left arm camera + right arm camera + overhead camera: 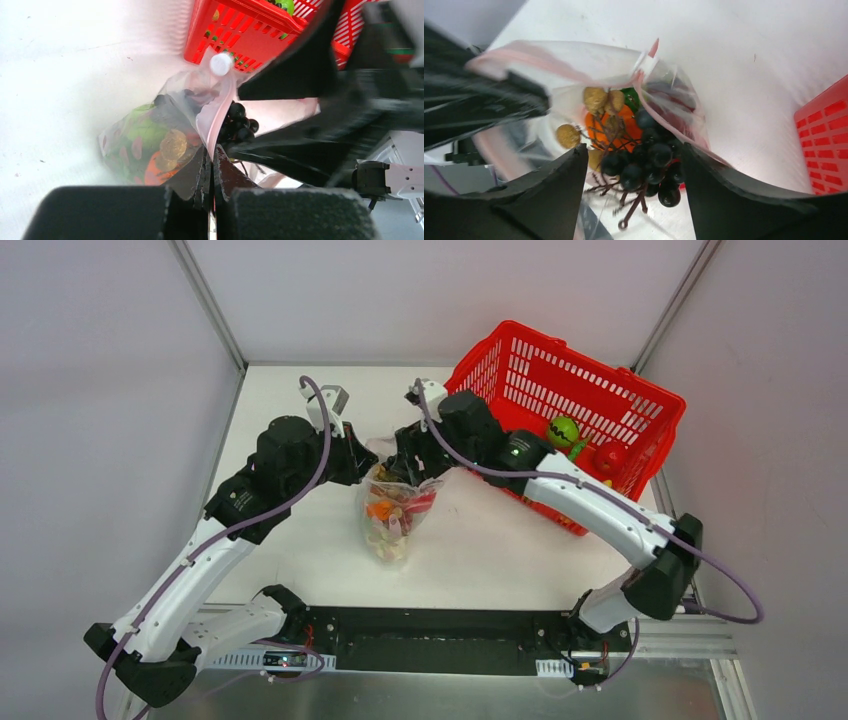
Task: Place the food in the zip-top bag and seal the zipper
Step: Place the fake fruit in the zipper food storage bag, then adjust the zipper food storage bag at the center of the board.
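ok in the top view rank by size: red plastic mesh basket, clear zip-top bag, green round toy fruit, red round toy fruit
1. red plastic mesh basket
2. clear zip-top bag
3. green round toy fruit and red round toy fruit: about alike, no ranking

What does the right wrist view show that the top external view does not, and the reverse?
Only the right wrist view: dark grapes at the mouth of the zip-top bag, between the open fingers of the right gripper. Only the top external view: both arms whole, plus a green fruit and a red fruit lying in the basket. Both: the bag, an orange piece inside it, and the red basket.
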Controlling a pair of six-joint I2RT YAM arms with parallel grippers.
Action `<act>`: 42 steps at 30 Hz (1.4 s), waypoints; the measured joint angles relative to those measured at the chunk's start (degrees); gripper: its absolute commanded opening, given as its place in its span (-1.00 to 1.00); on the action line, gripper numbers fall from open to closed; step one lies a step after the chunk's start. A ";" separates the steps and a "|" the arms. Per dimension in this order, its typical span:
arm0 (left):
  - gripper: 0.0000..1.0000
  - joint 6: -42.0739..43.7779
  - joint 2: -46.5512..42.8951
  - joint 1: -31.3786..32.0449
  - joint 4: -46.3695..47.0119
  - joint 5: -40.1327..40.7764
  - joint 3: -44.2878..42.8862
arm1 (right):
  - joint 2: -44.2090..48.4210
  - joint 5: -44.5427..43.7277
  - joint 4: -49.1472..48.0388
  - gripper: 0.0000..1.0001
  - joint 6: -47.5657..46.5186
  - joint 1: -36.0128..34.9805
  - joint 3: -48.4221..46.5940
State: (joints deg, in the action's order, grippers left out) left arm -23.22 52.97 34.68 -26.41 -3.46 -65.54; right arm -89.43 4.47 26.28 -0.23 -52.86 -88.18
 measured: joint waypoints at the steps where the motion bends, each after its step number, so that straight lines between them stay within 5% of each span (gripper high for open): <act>1: -1.00 -0.02 -0.07 0.00 0.00 0.09 0.04 | 1.92 0.28 -1.36 0.47 0.04 -0.02 1.36; 9: -1.00 0.00 -0.07 0.00 0.00 0.96 0.24 | 18.69 0.81 -11.65 0.49 0.02 0.11 10.08; 15: -1.00 0.00 -0.07 0.00 0.00 0.96 0.24 | 21.77 -7.13 -13.62 0.40 0.85 1.20 13.88; 19: -1.00 0.00 -0.07 0.00 0.00 0.94 0.24 | 18.58 -8.70 -11.43 0.14 2.78 2.58 13.97; 29: -0.98 -0.02 -0.07 0.00 -0.02 1.01 0.24 | 13.94 -7.08 -7.21 -0.99 4.59 2.80 13.99; 34: -0.91 0.09 0.02 0.00 -0.24 1.27 0.24 | 14.93 -6.10 -8.50 -1.00 4.33 2.80 14.10; 42: -0.90 3.63 2.21 0.00 -5.92 3.41 -4.92 | 24.72 0.44 -24.11 -1.00 9.31 2.82 23.45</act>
State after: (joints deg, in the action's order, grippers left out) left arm -19.59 55.18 34.68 -32.34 -0.05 -70.46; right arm -64.71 4.91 2.17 9.08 -50.04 -64.73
